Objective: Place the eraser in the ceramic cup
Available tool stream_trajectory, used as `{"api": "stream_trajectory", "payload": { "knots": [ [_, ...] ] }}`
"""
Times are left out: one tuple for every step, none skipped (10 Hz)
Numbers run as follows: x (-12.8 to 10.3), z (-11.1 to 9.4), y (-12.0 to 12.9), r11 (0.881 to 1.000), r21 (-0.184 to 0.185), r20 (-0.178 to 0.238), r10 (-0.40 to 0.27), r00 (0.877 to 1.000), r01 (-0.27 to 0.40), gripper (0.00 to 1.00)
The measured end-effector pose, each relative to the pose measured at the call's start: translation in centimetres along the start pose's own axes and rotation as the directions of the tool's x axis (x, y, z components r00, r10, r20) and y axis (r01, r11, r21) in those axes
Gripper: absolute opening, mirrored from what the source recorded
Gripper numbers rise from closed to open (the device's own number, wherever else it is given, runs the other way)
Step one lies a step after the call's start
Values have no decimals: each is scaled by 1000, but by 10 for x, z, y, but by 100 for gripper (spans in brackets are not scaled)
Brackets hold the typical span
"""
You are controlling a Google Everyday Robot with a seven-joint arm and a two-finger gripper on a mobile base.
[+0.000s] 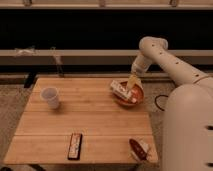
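**Gripper (132, 82) over the bowl (128, 94), eraser (75, 146) lying free**

Our gripper hangs just above the bowl on the bench (95, 115); we cannot tell whether it is open or holding anything. The eraser lies flat, well left and forward of the bowl. The cup (50, 97) stands upright, far to the bowl's left.

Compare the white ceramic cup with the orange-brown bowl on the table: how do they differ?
The ceramic cup is white; the bowl is orange-brown. The cup is narrow and tapered; the bowl is wider and shallower. The bowl holds a white box, while nothing shows above the cup's rim. The cup stands at the table's left side, far from the arm; the bowl sits at the right, with the gripper just above it. Both stand upright.
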Motion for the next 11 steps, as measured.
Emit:
{"api": "stream_trajectory", "payload": {
  "knots": [
    [0, 0, 0, 1000, 0, 0, 0, 1000, 0, 80],
    [-1, -1, 0, 1000, 2, 1, 0, 1000, 0, 80],
    [0, -1, 0, 1000, 1, 0, 0, 1000, 0, 80],
    [-1, -1, 0, 1000, 2, 1, -2, 1000, 2, 80],
    [-1, -1, 0, 1000, 0, 2, -12, 1000, 12, 80],
    [-4, -2, 5, 999, -4, 1, -52, 999, 52, 80],
    [-8, -1, 15, 994, -9, 0, -108, 994, 108, 80],
    [-13, -1, 28, 987, -12, -1, -163, 987, 163, 80],
    [-16, 0, 50, 974, -16, -5, -226, 974, 226, 80],
    [-21, 1, 73, 960, -20, -6, -280, 960, 280, 80],
    [-26, 1, 99, 941, -24, -6, -338, 941, 338, 80]
  ]
}}
